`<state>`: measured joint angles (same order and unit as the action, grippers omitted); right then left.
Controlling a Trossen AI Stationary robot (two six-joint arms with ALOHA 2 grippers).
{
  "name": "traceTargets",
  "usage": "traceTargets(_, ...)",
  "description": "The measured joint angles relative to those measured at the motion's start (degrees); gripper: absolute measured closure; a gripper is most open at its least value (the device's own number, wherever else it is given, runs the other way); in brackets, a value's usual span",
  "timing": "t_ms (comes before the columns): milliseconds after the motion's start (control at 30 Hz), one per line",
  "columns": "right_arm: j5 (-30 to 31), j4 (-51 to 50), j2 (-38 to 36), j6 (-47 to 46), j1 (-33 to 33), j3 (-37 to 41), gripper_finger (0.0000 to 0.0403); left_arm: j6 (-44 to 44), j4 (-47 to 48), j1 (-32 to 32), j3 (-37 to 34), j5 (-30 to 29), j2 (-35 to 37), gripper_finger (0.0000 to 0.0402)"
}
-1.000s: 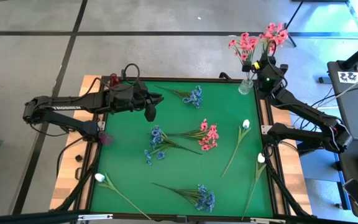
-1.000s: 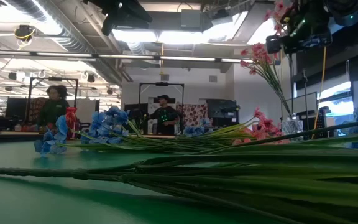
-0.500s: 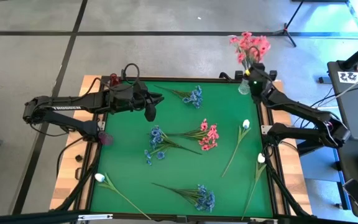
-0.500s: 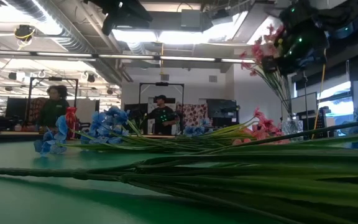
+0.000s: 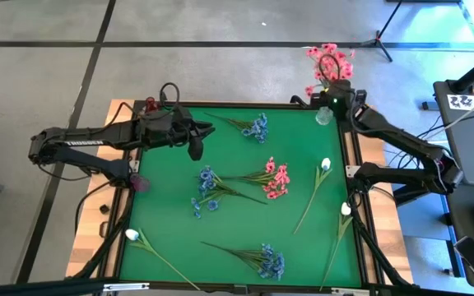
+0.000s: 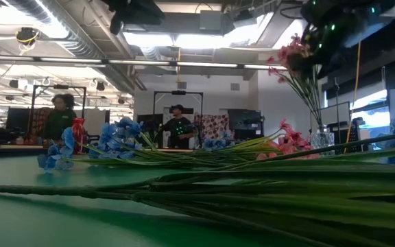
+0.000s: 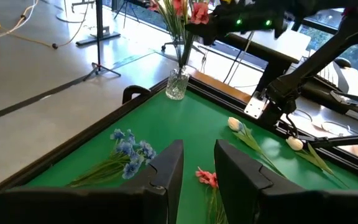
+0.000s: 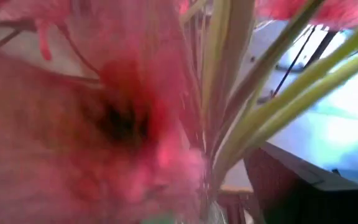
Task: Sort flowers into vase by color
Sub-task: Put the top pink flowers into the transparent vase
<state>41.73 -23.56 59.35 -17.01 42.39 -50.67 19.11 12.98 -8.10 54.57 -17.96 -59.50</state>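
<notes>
Right gripper (image 5: 333, 92): over the glass vase (image 5: 324, 114) at the far right corner, among the pink flowers (image 5: 330, 62) standing in it; I cannot tell its fingers' state.
Left gripper (image 7: 197, 163): waiting spread, holding nothing, above the green table (image 5: 171, 205).
Loose flowers: blue sprigs (image 5: 253, 127), one pink sprig (image 5: 274, 178) and white buds (image 5: 326, 164) lie flat, still unsorted.

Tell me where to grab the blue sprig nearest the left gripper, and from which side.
Grip the blue sprig on its bare green stem, away from the blooms, coming straight down with the fingers across it. It lies flat on the green mat, with the open left gripper close by.
</notes>
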Motion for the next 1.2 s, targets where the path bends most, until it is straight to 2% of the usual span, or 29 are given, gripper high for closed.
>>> traceTargets(167,-6.56,-18.53,0.02,-5.11,0.00,-10.15,0.0111,-0.21,1.52,0.00,0.00,0.00,3.42,0.0314)
traceTargets(300,-13.44,-30.29,0.02,-5.91,0.00,-15.90,0.0105,-0.21,2.00,0.00,0.02,0.00,6.23,0.0314)
traceTargets(433,-22.21,-35.01,-1.10,-4.33,-0.06,-18.22,0.0111,-0.23,2.01,0.63,0.00,-0.04,8.71,0.0314)
traceTargets(533,-28.75,-35.11,-2.01,-4.19,-0.07,-18.27,0.0115,-0.26,2.01,1.48,0.00,0.01,10.39,0.0314)
traceTargets(600,-30.78,-35.14,-2.17,-4.18,-0.04,-18.27,0.0116,-0.26,2.00,2.20,0.00,-0.02,11.09,0.0314)
traceTargets(733,-28.43,-33.09,-2.23,-1.52,0.00,-18.27,0.0116,-0.26,1.98,3.64,0.01,0.02,11.71,0.0314)
traceTargets(833,-25.39,-27.06,-2.06,0.55,0.00,-18.27,0.0116,-0.26,2.02,4.62,0.00,0.00,11.62,0.0314)
traceTargets(1033,-26.33,-11.05,-0.38,1.20,0.00,-18.28,0.0117,-0.19,2.00,5.63,0.00,0.00,11.44,0.0314)
traceTargets(1200,-26.75,-6.14,3.78,1.23,0.14,-18.32,0.0117,0.18,1.98,5.66,0.00,0.00,11.45,0.0314)
